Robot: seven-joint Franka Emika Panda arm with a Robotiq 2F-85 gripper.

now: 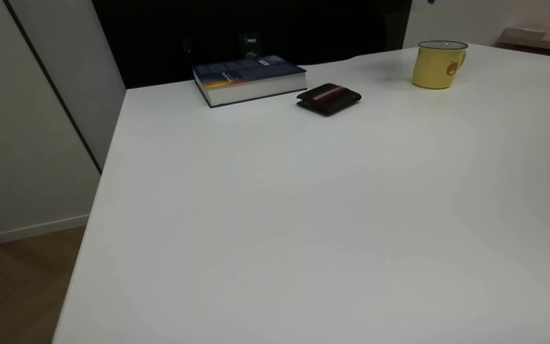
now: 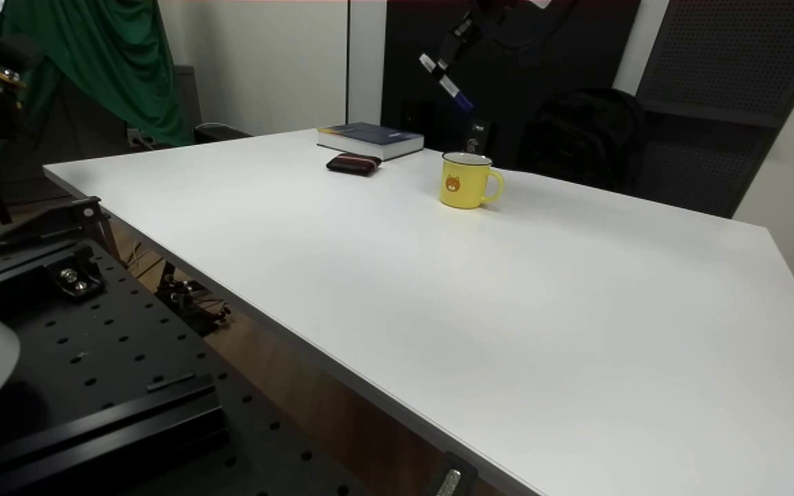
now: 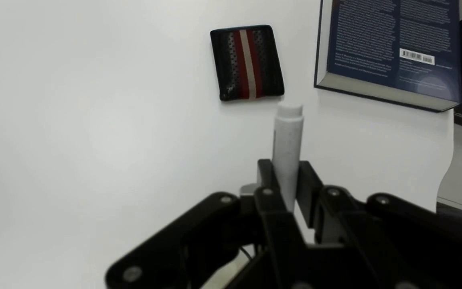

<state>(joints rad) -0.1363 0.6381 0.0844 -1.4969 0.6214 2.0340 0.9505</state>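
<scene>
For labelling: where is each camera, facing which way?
Wrist view: on the wrist, looking down at the wallet; gripper holding a marker.
An exterior view: higher than the table, facing across to the book; no robot visible.
An exterior view: by a perforated platform, looking across the table; gripper at top.
Shared: the mug, in both exterior views.

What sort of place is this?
Probably a robotics lab. A robot gripper is holding a marker, and beside the white table there's a black plate dotted with holes.
</scene>
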